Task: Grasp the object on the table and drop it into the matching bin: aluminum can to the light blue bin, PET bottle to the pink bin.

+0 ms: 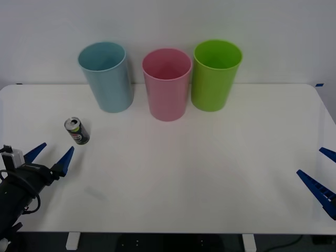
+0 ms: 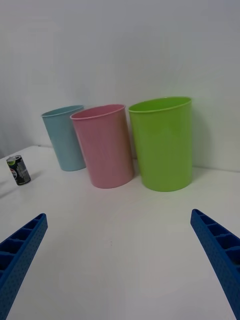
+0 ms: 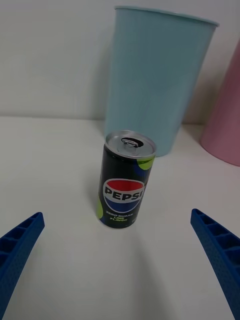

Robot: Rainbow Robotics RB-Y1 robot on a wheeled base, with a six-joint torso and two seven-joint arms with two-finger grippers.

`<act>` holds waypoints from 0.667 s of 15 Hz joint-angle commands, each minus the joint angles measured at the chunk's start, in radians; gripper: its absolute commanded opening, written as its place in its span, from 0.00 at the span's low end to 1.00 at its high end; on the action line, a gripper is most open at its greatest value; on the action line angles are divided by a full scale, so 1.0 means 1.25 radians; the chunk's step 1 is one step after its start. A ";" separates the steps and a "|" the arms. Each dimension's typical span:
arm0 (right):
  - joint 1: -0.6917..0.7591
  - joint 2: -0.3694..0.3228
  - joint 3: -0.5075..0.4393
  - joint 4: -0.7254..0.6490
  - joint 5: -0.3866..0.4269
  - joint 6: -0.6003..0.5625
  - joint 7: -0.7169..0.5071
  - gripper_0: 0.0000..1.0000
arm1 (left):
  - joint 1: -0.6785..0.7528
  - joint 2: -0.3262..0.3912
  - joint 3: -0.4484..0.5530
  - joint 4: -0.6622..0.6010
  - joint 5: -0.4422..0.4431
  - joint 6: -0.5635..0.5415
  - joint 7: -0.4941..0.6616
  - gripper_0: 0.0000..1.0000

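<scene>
A small dark aluminum can (image 1: pixel 76 130) (image 3: pixel 125 180) (image 2: pixel 18 170) with a silver top stands upright on the white table (image 1: pixel 199 173) at its left side, in front of the light blue bin (image 1: pixel 106 76) (image 3: pixel 157 75) (image 2: pixel 64 137). The pink bin (image 1: pixel 167 83) (image 2: pixel 103 145) (image 3: pixel 225 120) stands to the right of the blue one. My left gripper (image 1: pixel 51 155) (image 3: pixel 120 280) hangs open just short of the can, nothing between its fingers. Open as well, my right gripper (image 1: pixel 321 173) (image 2: pixel 120 270) is parked at the table's right edge.
A green bin (image 1: pixel 215 74) (image 2: pixel 162 142) stands to the right of the pink one; all three line the table's far edge against a white wall. The broad middle and front of the tabletop are bare white surface.
</scene>
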 commanded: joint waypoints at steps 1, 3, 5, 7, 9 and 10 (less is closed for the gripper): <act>0.000 0.000 0.000 0.000 0.000 0.000 0.000 1.00 | -0.017 -0.022 -0.003 0.000 -0.016 0.027 -0.012 1.00; 0.000 0.000 0.000 0.000 0.000 0.000 0.000 1.00 | -0.028 -0.032 -0.003 0.000 -0.043 0.046 -0.022 1.00; 0.000 0.000 0.000 0.000 0.000 0.000 0.000 1.00 | -0.038 -0.038 -0.003 0.001 -0.064 0.059 -0.033 1.00; 0.000 0.000 0.000 0.000 0.000 0.000 0.000 1.00 | -0.059 -0.038 -0.005 0.033 -0.064 0.062 -0.076 1.00; 0.000 0.000 0.000 0.000 0.000 0.000 0.000 1.00 | -0.090 -0.038 -0.003 0.079 -0.058 0.062 -0.113 1.00; 0.000 0.000 0.000 0.000 0.000 0.000 0.000 1.00 | -0.104 -0.038 -0.003 0.098 -0.059 0.064 -0.117 1.00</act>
